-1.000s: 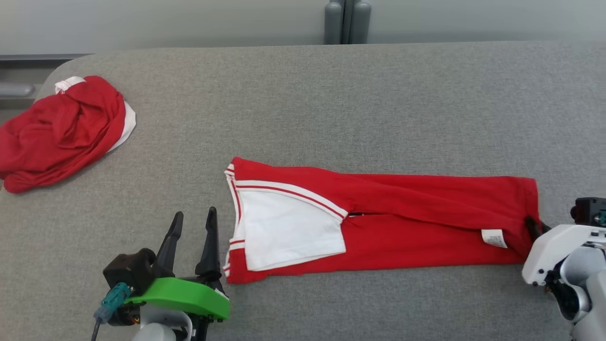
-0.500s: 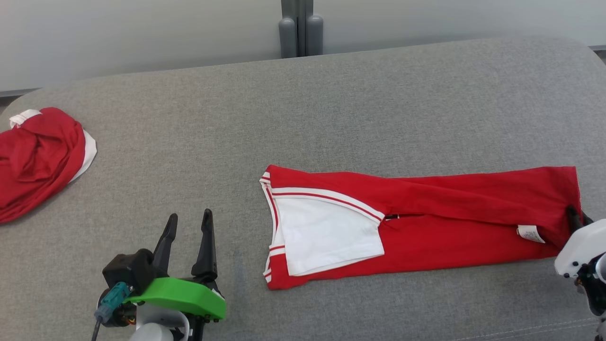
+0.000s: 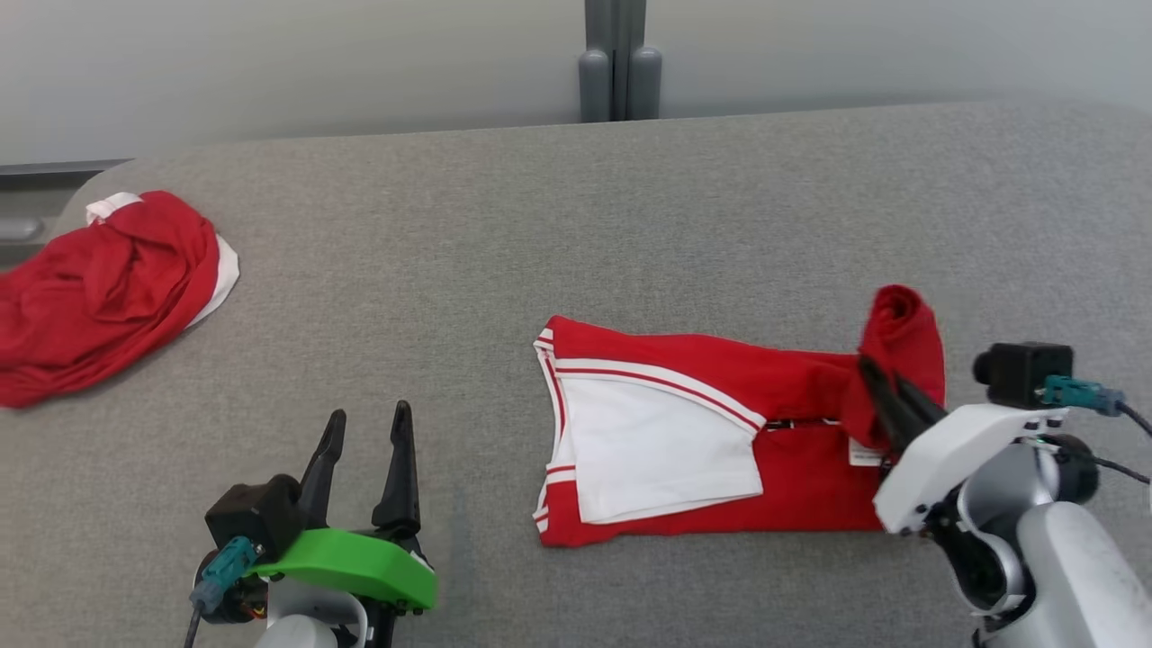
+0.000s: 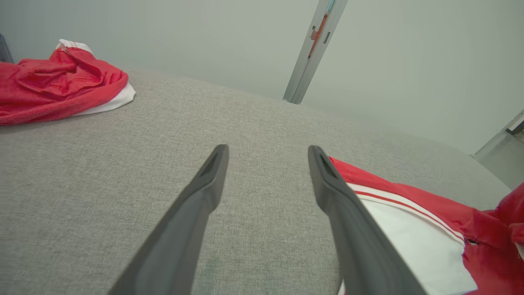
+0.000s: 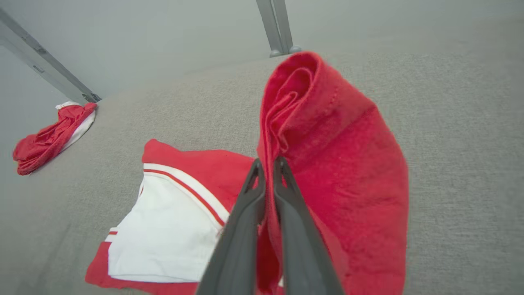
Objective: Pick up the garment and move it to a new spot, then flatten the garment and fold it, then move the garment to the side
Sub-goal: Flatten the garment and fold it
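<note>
Near edge: left gripper (image 3: 370, 412) hovers over bare tabletop (image 3: 540, 225), just beside the collar end of the red-and-white garment (image 3: 702, 432). Its fingers are spread wide, holding and touching nothing.

Right gripper (image 3: 877, 371): fingers clenched on the garment's right end (image 3: 900, 333), with red cloth pinched between them and bunched above the tips.

Change: a second ago the garment lay stretched out long, with that end flat on the tabletop. Now the end is lifted and carried in over the middle, near the care label (image 3: 866, 453). The head camera also shifted, so the framing differs.

Judgement: the crosswise fold is under way. The hem is not yet laid down.

Far left: a second red garment (image 3: 108, 279), crumpled and well apart.
</note>
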Controlling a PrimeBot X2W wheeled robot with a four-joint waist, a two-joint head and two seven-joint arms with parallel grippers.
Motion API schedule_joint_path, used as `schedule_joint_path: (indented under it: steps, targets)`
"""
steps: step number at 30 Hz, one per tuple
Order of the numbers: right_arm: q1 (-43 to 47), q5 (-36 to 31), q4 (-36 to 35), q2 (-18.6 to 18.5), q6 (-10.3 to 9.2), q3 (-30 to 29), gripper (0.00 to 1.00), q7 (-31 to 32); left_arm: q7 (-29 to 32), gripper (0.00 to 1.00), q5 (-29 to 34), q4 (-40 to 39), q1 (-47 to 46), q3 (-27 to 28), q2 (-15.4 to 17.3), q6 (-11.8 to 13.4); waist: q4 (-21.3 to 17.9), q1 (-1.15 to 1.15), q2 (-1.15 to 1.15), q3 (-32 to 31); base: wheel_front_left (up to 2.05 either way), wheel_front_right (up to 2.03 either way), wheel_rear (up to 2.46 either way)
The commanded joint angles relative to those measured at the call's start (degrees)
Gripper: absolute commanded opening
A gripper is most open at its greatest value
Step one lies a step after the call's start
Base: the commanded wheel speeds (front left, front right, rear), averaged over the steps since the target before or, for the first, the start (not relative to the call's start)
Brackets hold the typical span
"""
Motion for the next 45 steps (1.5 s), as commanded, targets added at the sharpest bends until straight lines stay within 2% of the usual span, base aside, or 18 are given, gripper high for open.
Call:
schedule_joint_path:
  steps: [1,6,12,21,22,23,24,31,35,40,45]
  targets:
    - [-0.1,0.58,-1.14,0.75,-0.05,1.62,0.0,0.44,-0.06,1.0,-0.36,0.08,-0.54,0.23,0.17,-0.07,1.71,0.0,0.0,-0.41,0.0,0.0,0.0]
    - [-3.05,2.62,-0.75,4.31,-0.04,8.07,0.0,0.8,-0.11,1.0,-0.37,0.42,-0.9,-0.07,-0.08,-0.32,3.91,0.0,0.0,-0.7,0.0,0.0,0.0]
    - [-6.99,5.06,4.56,6.83,-0.04,14.89,0.0,0.87,-0.19,1.0,-0.23,0.98,-1.35,-0.74,-0.68,-0.63,6.34,0.0,0.0,-0.69,0.0,0.0,0.0]
    - [-12.32,7.17,15.65,8.22,-0.04,18.95,0.0,-1.37,-0.42,1.0,-0.08,1.94,-1.75,-0.86,-1.59,-1.33,8.49,0.0,0.0,-0.33,0.0,0.0,0.0]
    - [-12.96,7.44,17.04,8.37,-0.04,19.22,0.13,-1.69,-0.45,1.0,-0.01,2.05,-1.74,-0.89,-1.66,-1.41,8.61,0.0,0.0,-0.32,0.0,0.0,0.0]
    - [-13.5,7.51,18.31,8.48,-0.04,19.65,0.47,-2.12,-0.47,1.0,0.04,2.15,-1.75,-0.92,-1.76,-1.49,8.7,0.0,0.0,-0.33,0.0,0.0,0.0]
    - [-13.91,7.69,19.21,8.57,-0.04,19.91,1.0,-2.43,-0.49,1.0,0.11,2.26,-1.75,-0.95,-1.82,-1.55,8.76,0.0,0.0,-0.36,0.0,0.0,0.0]
    - [-15.61,11.44,20.41,8.82,-0.04,23.07,1.0,-5.81,-0.59,1.0,0.37,2.96,-1.23,-0.99,-1.88,-1.91,8.16,0.0,0.0,-0.8,0.0,0.0,0.0]
    - [-16.29,11.54,18.74,7.16,-0.04,23.39,1.0,-8.59,-0.62,1.0,0.8,3.0,-1.34,-1.33,-2.06,-2.07,7.16,0.0,0.0,-0.91,0.0,0.0,0.0]
    - [-16.51,6.33,17.24,3.88,-0.04,20.52,1.0,-14.44,-0.57,1.0,1.74,3.09,-2.47,-2.03,-2.29,-2.45,5.62,0.0,0.0,-1.02,0.0,0.0,0.0]
    - [-14.19,-0.69,15.89,1.38,-0.04,14.62,1.0,-19.78,-0.57,1.0,3.05,3.67,-4.04,-3.04,-3.06,-2.73,4.07,0.0,0.0,-1.54,0.0,0.0,0.0]
